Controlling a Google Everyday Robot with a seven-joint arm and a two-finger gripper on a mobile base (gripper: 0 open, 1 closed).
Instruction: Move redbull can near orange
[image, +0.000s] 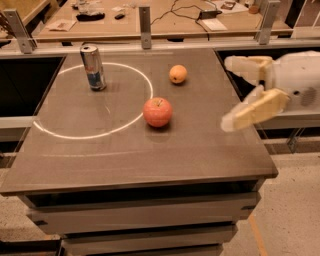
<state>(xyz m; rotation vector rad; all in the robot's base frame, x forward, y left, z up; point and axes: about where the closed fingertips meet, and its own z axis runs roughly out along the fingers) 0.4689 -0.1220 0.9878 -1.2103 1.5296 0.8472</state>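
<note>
The redbull can (93, 67) stands upright at the far left of the grey table (150, 160), inside a white circle. The orange (178, 74) lies at the far middle, well to the right of the can. My gripper (232, 93) hovers at the table's right edge, to the right of the orange and far from the can. Its two pale fingers (252, 111) stand wide apart and hold nothing.
A red apple (157, 112) lies mid-table between the can and my gripper, just on the white circle (75, 135). Metal posts (145, 20) and a rail run along the far edge. A cluttered bench (210, 15) stands behind it.
</note>
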